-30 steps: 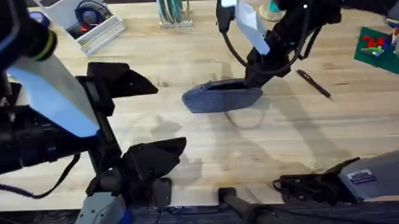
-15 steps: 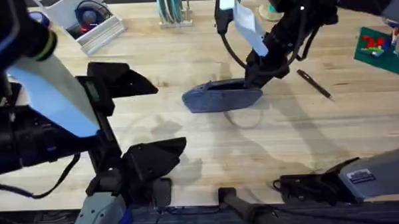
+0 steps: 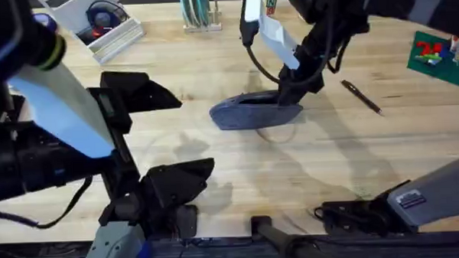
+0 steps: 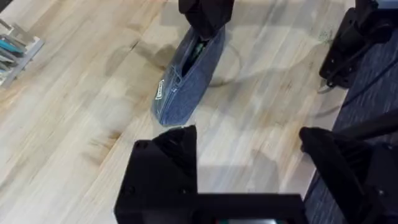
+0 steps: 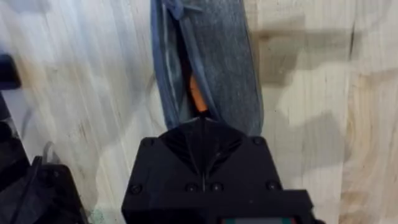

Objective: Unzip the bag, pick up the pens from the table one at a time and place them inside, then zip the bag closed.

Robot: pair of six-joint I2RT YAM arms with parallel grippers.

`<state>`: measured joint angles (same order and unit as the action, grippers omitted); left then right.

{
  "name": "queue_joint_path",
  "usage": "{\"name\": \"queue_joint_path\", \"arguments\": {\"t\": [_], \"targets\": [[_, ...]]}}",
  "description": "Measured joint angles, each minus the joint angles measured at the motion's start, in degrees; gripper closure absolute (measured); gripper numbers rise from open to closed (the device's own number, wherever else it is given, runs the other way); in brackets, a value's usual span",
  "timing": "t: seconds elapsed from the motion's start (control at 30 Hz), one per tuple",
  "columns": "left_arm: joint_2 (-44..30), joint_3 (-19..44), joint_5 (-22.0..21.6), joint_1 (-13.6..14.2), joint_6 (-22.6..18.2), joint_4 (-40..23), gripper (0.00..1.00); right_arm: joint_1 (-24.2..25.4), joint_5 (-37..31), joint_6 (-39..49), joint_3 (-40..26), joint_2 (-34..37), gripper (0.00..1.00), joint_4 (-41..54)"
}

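Jaws pressed together, the right gripper (image 5: 200, 127) dips into the bag (image 3: 253, 111) at its pen-side end, likely delivering something orange; one pen (image 3: 361, 97) lies beside it; left gripper (image 3: 159, 139) gapes, idle.

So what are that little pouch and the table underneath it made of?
The pouch looks like soft woven fabric, grey-blue and matte: it sags and creases, with a zipper seam along its length. The table looks like light wood planks with a smooth, faintly glossy finish, showing grain lines and joints, though it could be laminate.
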<state>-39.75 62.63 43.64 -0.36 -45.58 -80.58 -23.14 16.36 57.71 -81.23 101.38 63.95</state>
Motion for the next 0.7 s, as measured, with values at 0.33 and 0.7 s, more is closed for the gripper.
{"name": "queue_joint_path", "arguments": {"t": [0.33,0.7], "targets": [[0.0,0.0,0.0,0.0,0.0,0.0,0.006,-0.2,0.2,-0.7,-0.1,6.3,0.969,-2.7],[0.0,0.0,0.0,0.0,0.0,0.0,0.006,-0.3,0.6,-1.2,-0.1,6.5,0.807,-3.1]]}}
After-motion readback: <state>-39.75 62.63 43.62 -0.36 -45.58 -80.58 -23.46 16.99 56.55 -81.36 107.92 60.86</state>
